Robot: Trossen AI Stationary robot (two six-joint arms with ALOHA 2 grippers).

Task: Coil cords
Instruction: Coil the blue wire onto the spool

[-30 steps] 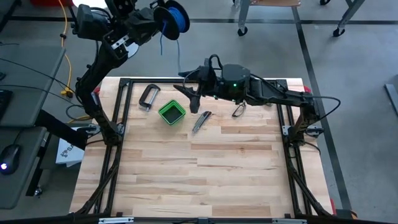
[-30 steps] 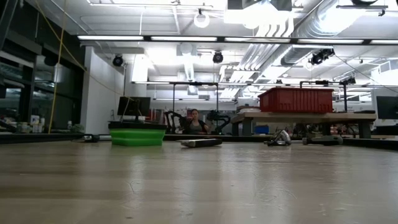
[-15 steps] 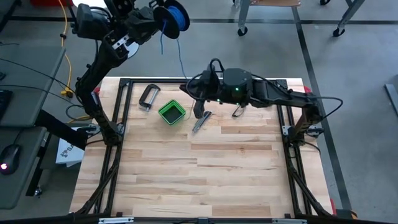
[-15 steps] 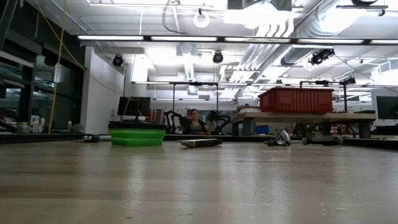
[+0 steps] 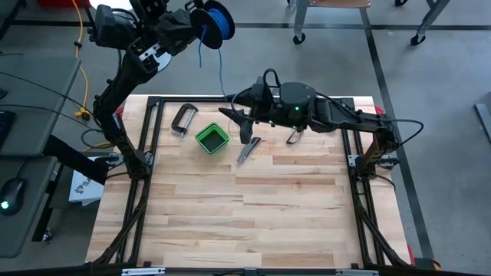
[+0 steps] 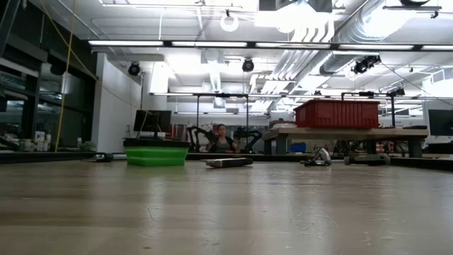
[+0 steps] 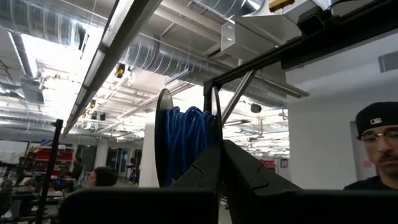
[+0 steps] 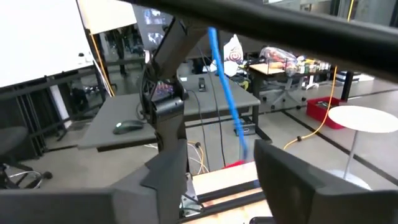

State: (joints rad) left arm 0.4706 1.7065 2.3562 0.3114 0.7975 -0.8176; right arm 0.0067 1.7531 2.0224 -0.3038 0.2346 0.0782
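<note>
The right gripper [image 5: 239, 116] is held above the far part of the pale wooden table [image 5: 253, 222], its jaws apart, and the thin blue wire [image 8: 225, 93] is seen running between them without being pinched. Just below and beside these jaws a small square green plastic box [image 5: 212, 138] is placed; whether anything lies in it cannot be told. On the other side, directly under the jaws, a slim grey-handled utility knife [image 5: 247, 149] is laid on the wood. Farther beyond the box a black C-clamp with a silver screw is found, and behind the gripper, under the arm, a small dark metal clip [image 5: 294, 136] is seen.

The left gripper [image 5: 193, 23] is raised well beyond the table's far edge, its jaws clamped together on the round dark spool wound with blue wire [image 7: 183, 146]. From the spool the wire is led down to the right jaws. A thick yellow cable [image 5: 79, 69] hangs off the table, far from both grippers. No writing can be read.
</note>
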